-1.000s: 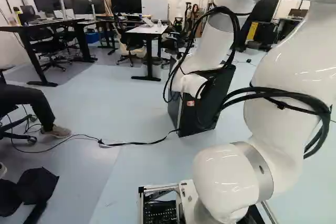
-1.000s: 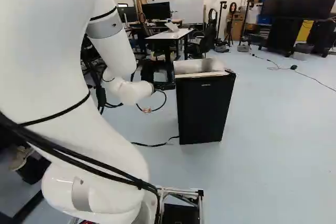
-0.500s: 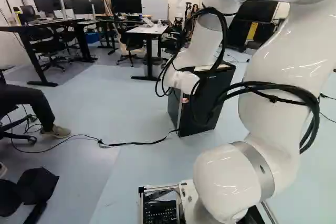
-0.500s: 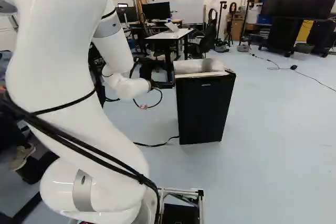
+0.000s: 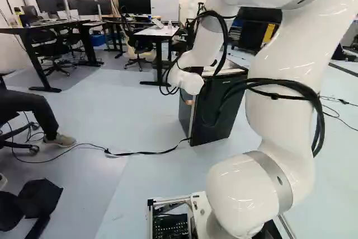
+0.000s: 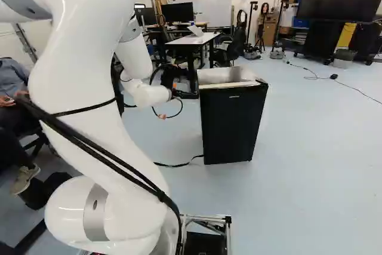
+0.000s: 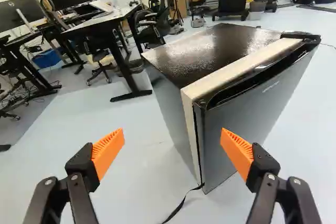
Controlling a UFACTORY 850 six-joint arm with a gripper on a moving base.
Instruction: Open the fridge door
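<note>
The gripper (image 6: 186, 94) is at the fridge's left in the right base view, close to its upper part; its fingertips are hard to make out there. The black fridge (image 6: 231, 125) stands upright on the floor, its door shut. In the wrist view the gripper (image 7: 172, 137) is open wide, orange pads apart, nothing between them. Ahead of it and to one side stands the fridge door (image 7: 247, 121), with a dark recessed grip (image 7: 252, 80) along its top edge and a pale strip (image 7: 236, 72) behind it. In the left base view cables and the forearm partly cover the fridge (image 5: 224, 104).
A black cable (image 5: 140, 153) runs over the floor to the fridge. Beyond stand a white-topped desk (image 6: 194, 40), other desks and chairs. A person's leg (image 5: 33, 116) and black items (image 5: 40, 197) are at the left of the left base view.
In the left base view the arm has swung left, its wrist shifting left across the fridge and uncovering more of its top. The base and fridge have stayed put.
</note>
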